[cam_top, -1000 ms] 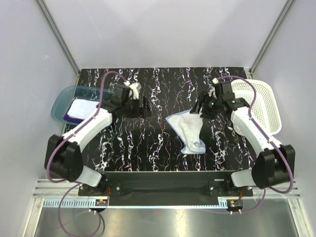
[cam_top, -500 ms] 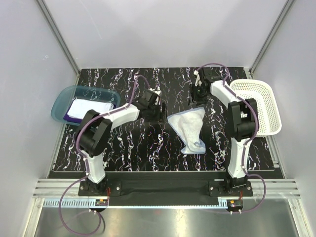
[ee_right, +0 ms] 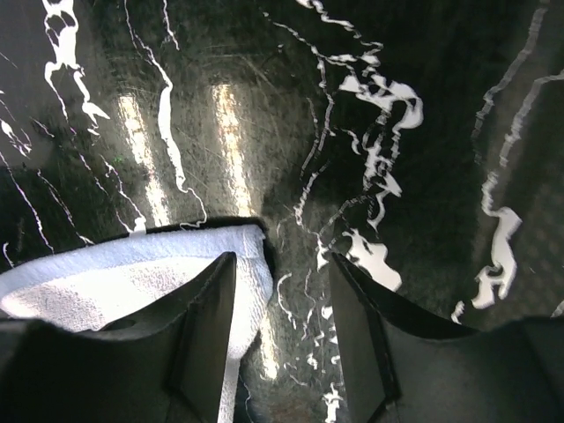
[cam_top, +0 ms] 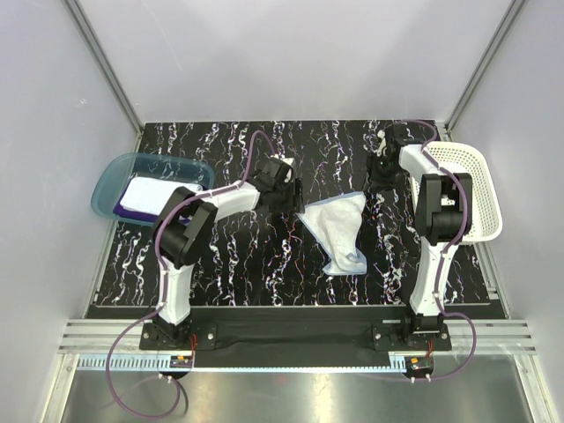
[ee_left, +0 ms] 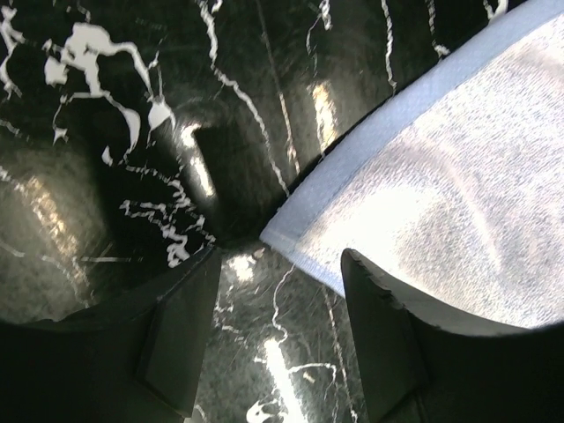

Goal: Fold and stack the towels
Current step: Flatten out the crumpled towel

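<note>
Pale blue towel (cam_top: 339, 227) lies rumpled on the worktop (cam_top: 229, 256) (black, white-veined), its corners inside the wide-spread left end effector (ee_left: 280, 264) and right end effector (ee_right: 282, 262), seemingly ungripped.

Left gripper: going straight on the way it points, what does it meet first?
Probably the corner of the light blue towel, which lies just ahead between the open jaws of the left gripper. The black marbled table is right under it, so both contacts would come almost together; depth is hard to judge.
</note>
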